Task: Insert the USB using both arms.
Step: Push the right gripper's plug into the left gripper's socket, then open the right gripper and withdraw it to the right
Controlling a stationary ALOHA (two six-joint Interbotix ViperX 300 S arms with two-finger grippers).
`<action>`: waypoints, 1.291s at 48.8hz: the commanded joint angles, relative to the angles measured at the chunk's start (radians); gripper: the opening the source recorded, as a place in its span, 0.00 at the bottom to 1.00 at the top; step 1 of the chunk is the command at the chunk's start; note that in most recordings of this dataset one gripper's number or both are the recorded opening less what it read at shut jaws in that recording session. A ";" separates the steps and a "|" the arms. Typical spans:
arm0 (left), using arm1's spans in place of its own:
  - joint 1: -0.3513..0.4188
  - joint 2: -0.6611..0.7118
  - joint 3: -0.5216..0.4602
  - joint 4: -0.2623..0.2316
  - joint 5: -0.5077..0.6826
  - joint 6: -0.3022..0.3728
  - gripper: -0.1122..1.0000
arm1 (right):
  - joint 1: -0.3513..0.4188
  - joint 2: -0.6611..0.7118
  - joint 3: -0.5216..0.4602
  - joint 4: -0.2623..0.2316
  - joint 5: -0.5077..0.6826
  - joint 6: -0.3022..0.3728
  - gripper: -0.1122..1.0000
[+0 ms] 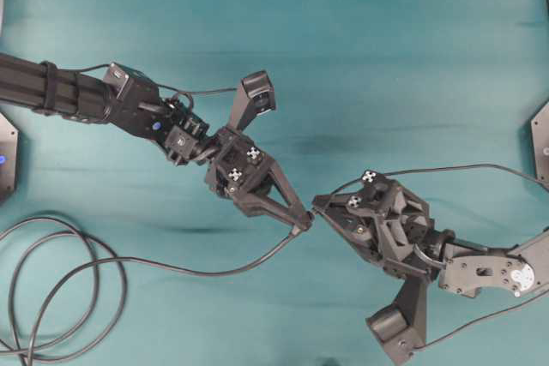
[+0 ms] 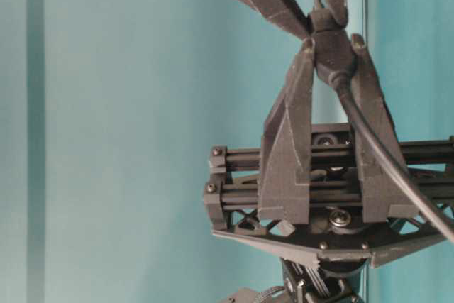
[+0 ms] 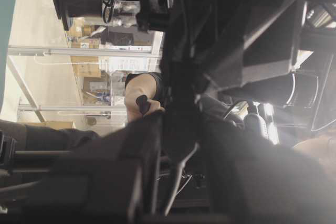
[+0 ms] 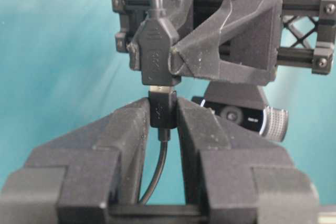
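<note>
In the right wrist view my right gripper [image 4: 163, 107] is shut on the USB [image 4: 163, 111], a small dark plug. Its silvery tip [image 4: 159, 87] sits at the mouth of the dark socket end [image 4: 154, 56], with only a thin strip of metal showing. My left gripper [image 1: 300, 222] is shut on that socket end. The two grippers meet tip to tip over the middle of the cloth, with the right gripper [image 1: 319, 206] coming from the lower right. In the table-level view the left gripper [image 2: 332, 42] holds the socket end [image 2: 332, 58]. The left wrist view is dark and blurred.
The socket's long cable [image 1: 60, 289] runs down-left from the left gripper and lies in loops at the lower left of the teal cloth [image 1: 386, 57]. A thin dark cable [image 1: 455, 166] arcs over the right arm. Black fixtures stand at the side edges [image 1: 540, 139].
</note>
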 commanded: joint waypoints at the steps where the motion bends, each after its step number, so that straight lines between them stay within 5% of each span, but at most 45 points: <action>1: 0.054 -0.006 -0.035 -0.005 0.005 -0.014 0.29 | 0.026 -0.011 -0.055 -0.012 -0.026 -0.008 0.28; 24: 0.055 -0.003 -0.051 -0.002 0.008 -0.014 0.28 | 0.025 -0.009 -0.037 -0.011 -0.031 -0.026 0.28; 46: 0.052 -0.015 -0.049 -0.002 0.003 -0.015 0.28 | 0.049 0.037 -0.038 -0.012 0.137 -0.020 0.28; 63: 0.034 -0.017 -0.049 -0.002 -0.006 -0.015 0.28 | 0.054 0.037 -0.043 -0.011 0.143 0.103 0.29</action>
